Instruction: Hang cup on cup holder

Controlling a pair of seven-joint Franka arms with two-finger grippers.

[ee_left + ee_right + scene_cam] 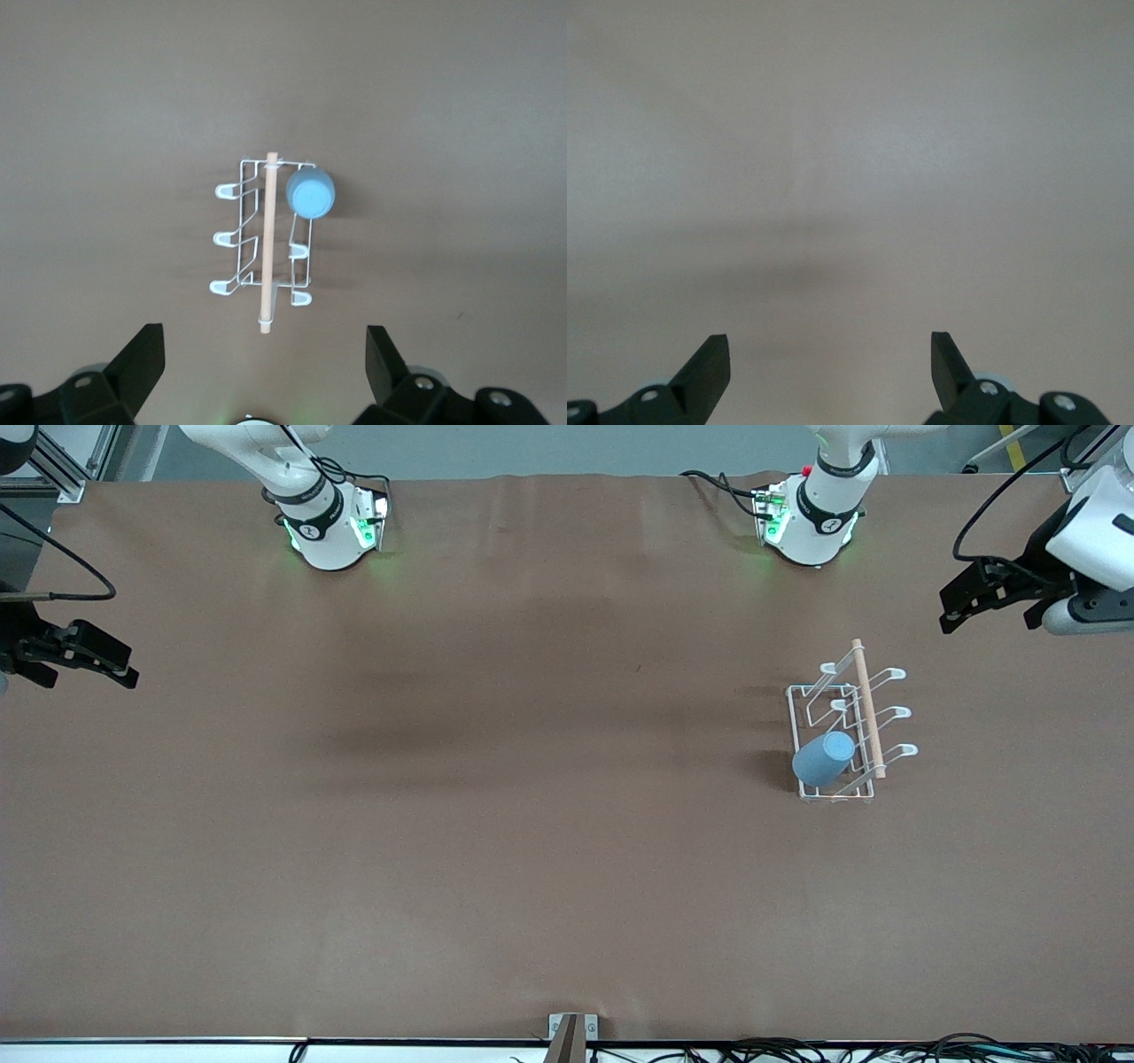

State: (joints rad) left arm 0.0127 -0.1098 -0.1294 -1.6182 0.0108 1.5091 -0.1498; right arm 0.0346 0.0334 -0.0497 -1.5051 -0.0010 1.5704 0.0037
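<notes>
Blue cup (824, 758) hung on cup holder (802, 691)

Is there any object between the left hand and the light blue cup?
Nothing visible. The open left hand hangs apart from the white wire cup holder, where the small light blue plastic cup already sits on a prong.

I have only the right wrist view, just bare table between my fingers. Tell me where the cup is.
Observer: The cup already hangs on the cup holder, toward the left arm's end of the table.
Operator: Say which prong.
Observer: The one nearest the front camera, on the side of the wooden rod that faces the right arm's end.
Operator: Report the left gripper.
Observer: The left gripper is open and empty, in the air at the table's edge on its own end.
Operator: Now mine.
Observer: The right gripper is open too, holding nothing, over the right arm's end of the table.
</notes>
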